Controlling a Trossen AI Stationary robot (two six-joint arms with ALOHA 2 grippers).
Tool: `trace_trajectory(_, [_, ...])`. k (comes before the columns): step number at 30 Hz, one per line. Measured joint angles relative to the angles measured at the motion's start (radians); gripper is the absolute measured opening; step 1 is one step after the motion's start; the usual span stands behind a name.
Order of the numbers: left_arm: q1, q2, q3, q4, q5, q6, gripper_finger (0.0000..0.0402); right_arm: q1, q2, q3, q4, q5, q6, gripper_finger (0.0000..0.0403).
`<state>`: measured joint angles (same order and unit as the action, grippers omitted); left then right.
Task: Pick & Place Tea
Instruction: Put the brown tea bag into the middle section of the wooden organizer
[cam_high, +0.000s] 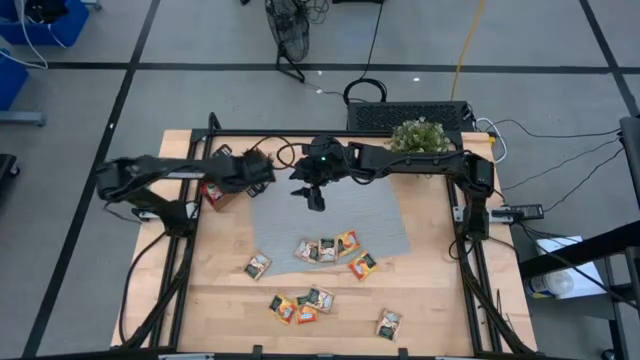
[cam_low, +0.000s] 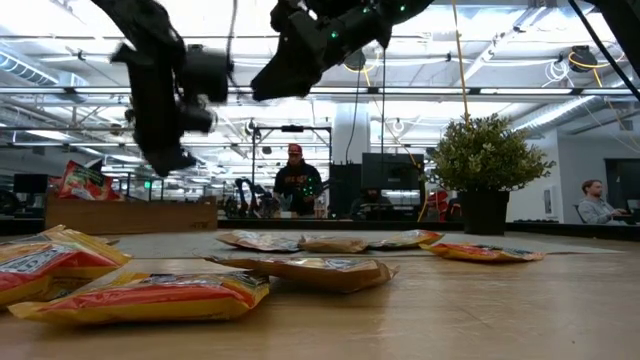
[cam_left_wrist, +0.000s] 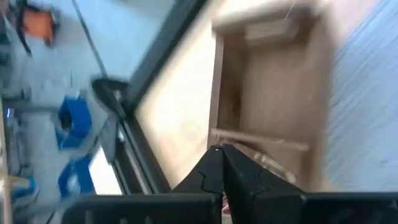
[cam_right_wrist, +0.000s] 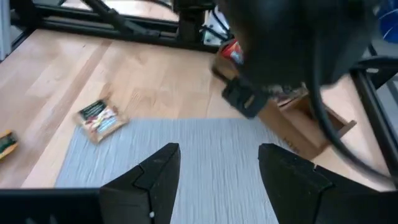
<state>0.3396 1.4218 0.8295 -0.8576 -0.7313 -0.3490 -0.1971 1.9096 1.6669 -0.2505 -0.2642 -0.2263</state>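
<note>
From above, a pale wooden table stands on a grey floor crossed by dark lines, with a grey woven mat at its centre and a potted plant at the upper edge. The tea sachets lie scattered across the lower half of the frame, some on the mat's lower edge, others on bare wood. The left tool sits at centre left, over the wooden tray, well apart from the loose sachets. The right tool hangs over the mat's upper part, above the sachets in the frame.

At table height, sachets fill the foreground; behind them is a lit hall with a person at centre and the plant at right. Both arms hang at the upper left.

The left wrist camera shows the tray's compartment ahead of the clenched left tool, nothing visible between its fingers.

The right wrist camera shows the right tool released, empty, over the mat, one sachet at centre left.
</note>
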Motion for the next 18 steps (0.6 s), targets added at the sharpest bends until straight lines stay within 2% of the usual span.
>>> trace_trajectory(4, [-0.102, -0.159, -0.005, 0.047, -0.002, 0.006, 0.0031, 0.043, -0.026, 0.002, -0.129, -0.002, -0.038, 0.0201])
trace_trajectory(7, [-0.184, -0.282, -0.029, 0.158, 0.024, 0.057, 0.003, 0.117, -0.028, -0.011, -0.24, -0.002, -0.082, 0.0201])
trace_trajectory(12, [-0.266, -0.449, -0.096, 0.37, 0.228, 0.153, 0.0036, 0.256, -0.027, -0.129, -0.208, 0.004, -0.135, 0.0201])
trace_trajectory(15, [-0.28, -0.518, -0.156, 0.49, 0.326, 0.16, 0.005, 0.322, -0.027, -0.208, -0.165, 0.095, -0.126, 0.0201])
trace_trajectory(18, [-0.282, -0.557, -0.211, 0.551, 0.336, 0.145, 0.0072, 0.365, -0.027, -0.278, -0.158, 0.246, -0.102, 0.0201])
